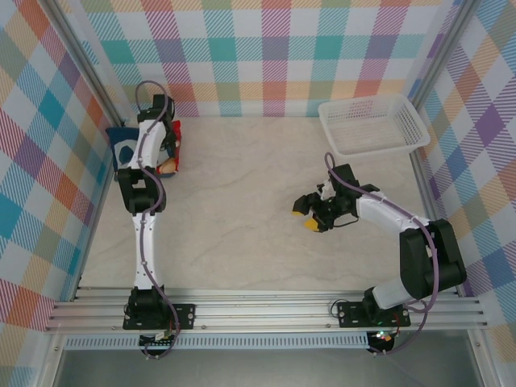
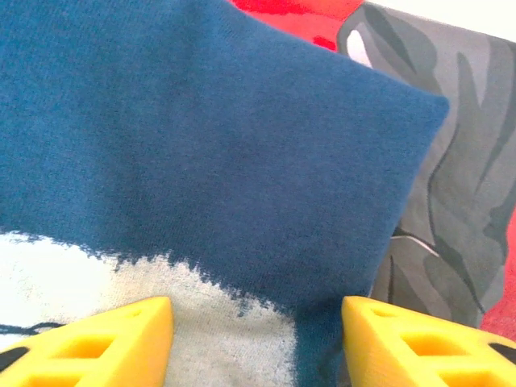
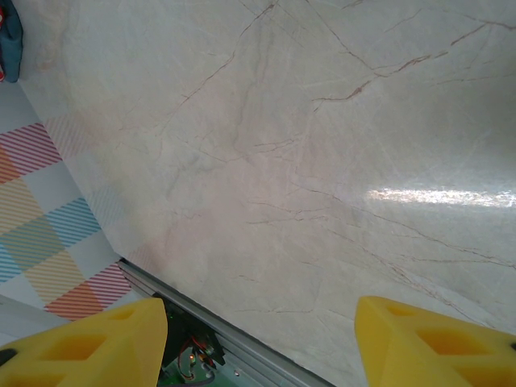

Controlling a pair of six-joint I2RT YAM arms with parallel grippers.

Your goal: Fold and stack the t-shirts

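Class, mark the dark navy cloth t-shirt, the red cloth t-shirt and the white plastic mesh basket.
navy t-shirt [image 2: 242, 153], left wrist view, plain fabric above print.
red t-shirt [image 2: 298, 8], left wrist view, exposed strip.
mesh basket [image 1: 371, 127], top external view, mesh floor.

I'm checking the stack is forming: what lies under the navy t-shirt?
Under the navy t-shirt, a red t-shirt peeks out past its edge, with its grey print showing. How far it runs beneath is covered by the navy cloth.

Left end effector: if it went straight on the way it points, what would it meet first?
The navy t-shirt: its cloth lies straight ahead of the left end effector, between its open jaws. The gap is hard to judge.
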